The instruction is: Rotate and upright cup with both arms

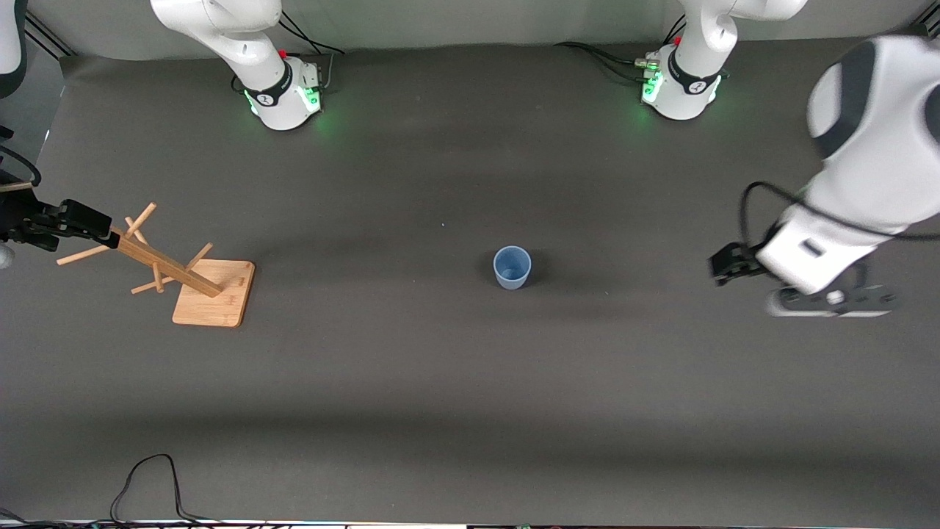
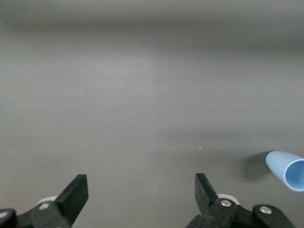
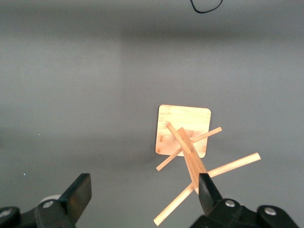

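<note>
Near the middle of the dark grey table [image 1: 411,382] sits the cup [image 1: 512,267], a small pale-blue tumbler. In the front view it's standing with its open mouth facing up, so the darker blue inside is showing, and nothing is touching it. It also pokes into the edge of the left wrist view [image 2: 287,169], mouth toward that camera, with a shadow next to it.

Over toward the right arm's end of the table, about level with the cup, there's a wooden rack [image 1: 192,276]: a square base with a slanted post and a few pegs sticking out. From the right wrist view the rack [image 3: 184,137] is right below that camera, with the post reaching up toward it.

The right gripper [image 1: 73,220] hangs above the top of the rack's post, not gripping it as far as the pictures show. Its fingers [image 3: 78,194] are spread wide with nothing between them.

The left gripper [image 1: 731,264] is up over bare table at the left arm's end, well apart from the cup. Its fingers [image 2: 76,192] are spread wide too, with nothing in them.

Farthest from the camera, the two arm bases [image 1: 286,95] stand along the table's edge with their green lights glowing.
</note>
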Available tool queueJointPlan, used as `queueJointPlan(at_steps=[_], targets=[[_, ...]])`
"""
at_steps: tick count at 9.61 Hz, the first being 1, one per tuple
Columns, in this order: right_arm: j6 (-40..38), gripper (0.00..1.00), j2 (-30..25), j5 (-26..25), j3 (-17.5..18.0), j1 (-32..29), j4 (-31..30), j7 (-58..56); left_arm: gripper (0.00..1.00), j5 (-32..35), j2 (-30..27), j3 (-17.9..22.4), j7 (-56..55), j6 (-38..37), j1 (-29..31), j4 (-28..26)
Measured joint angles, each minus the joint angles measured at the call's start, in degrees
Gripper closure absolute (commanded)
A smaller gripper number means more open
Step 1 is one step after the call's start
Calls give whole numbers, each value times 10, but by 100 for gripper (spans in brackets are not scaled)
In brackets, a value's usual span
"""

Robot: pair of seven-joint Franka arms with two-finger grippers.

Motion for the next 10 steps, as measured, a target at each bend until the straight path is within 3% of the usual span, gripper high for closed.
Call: queueJointPlan(at_steps=[2, 7, 10], targets=[[0, 0, 0, 0, 0, 0, 0, 0, 0, 4, -36, 0, 21, -13, 25, -26], [0, 0, 0, 0, 0, 0, 0, 0, 0, 4, -63, 6, 82, -3, 93, -98], [0, 0, 0, 0, 0, 0, 0, 0, 0, 10, -143, 9, 83, 34, 99, -192]])
